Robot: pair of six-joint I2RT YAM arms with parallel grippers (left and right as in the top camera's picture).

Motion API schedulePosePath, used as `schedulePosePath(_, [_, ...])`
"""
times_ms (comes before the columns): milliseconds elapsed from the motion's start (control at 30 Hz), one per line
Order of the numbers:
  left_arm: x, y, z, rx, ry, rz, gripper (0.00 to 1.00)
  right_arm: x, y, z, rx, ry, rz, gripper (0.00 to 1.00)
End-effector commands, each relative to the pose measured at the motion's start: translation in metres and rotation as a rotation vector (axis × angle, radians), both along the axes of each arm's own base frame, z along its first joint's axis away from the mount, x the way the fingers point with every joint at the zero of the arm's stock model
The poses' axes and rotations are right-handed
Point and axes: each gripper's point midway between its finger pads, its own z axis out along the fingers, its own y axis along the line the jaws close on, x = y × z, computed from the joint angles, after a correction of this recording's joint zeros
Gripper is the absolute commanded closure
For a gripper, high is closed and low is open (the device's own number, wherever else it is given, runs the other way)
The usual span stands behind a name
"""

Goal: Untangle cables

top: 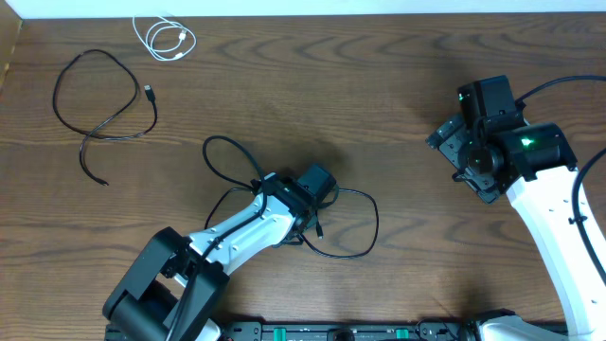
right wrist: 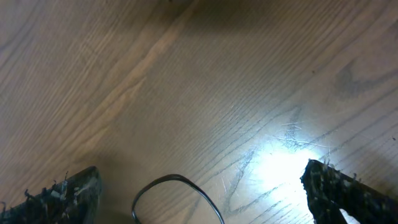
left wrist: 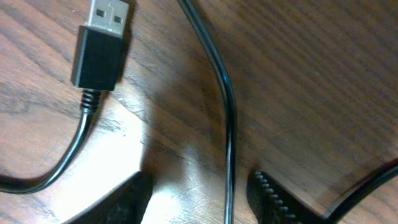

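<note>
1. Cables: the white cable (top: 178, 40) and one black cable (top: 55, 98) lie far left on the table (top: 379, 85).
2. My left pincer (left wrist: 199, 202) is spread astride the second black cable (left wrist: 230, 112).
3. My right pincer (right wrist: 205, 199) is spread, well apart.

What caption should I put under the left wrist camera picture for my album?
Open left gripper straddling a black cable on a wood table, a USB plug nearby.
</note>
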Motion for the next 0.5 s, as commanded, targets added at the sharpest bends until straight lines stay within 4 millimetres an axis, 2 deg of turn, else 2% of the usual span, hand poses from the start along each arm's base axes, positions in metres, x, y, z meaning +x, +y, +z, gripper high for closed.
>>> schedulePosePath(0, [-0.0050, 0.0094, -0.0114, 0.047, 0.025, 0.007, 0.56, -0.0006, -0.0028, 0.0002, -0.022, -0.002, 0.006, 0.01])
schedulePosePath(400, [0.0009, 0.0105, -0.0123, 0.054, -0.006, 0.006, 0.63, -0.0007, -0.0028, 0.0002, -0.022, -0.001, 0.006, 0.01])
schedulePosePath(467, [0.0018, 0.0110, -0.0134, 0.053, -0.012, 0.005, 0.69, -0.0007, -0.0028, 0.0002, -0.022, -0.001, 0.006, 0.01])
